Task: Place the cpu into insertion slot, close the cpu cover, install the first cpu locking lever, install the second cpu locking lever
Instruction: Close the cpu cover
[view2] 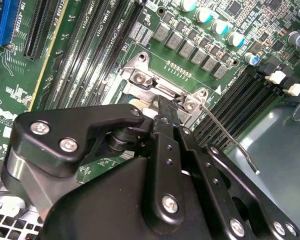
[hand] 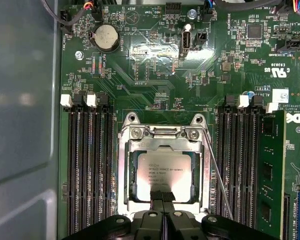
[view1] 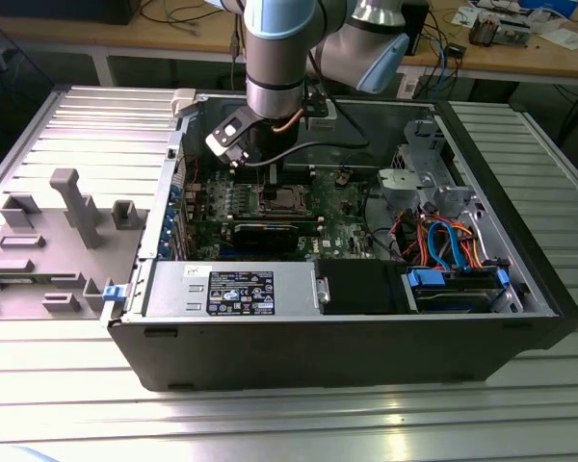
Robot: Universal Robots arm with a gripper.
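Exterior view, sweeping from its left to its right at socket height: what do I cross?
grey plastic fixture → insertion slot → silver metal bracket → black case wall

Arm (view1: 279,67) of silver-grey cylindrical links with pale blue joint caps (view1: 380,60), black cable (view1: 342,130) and copper-coloured hose (view1: 287,120) at the wrist; gripper (hand: 163,195) matte black, rounded linkage plates pinned by silver screws (view2: 170,202), narrow flat fingers (hand: 157,196).
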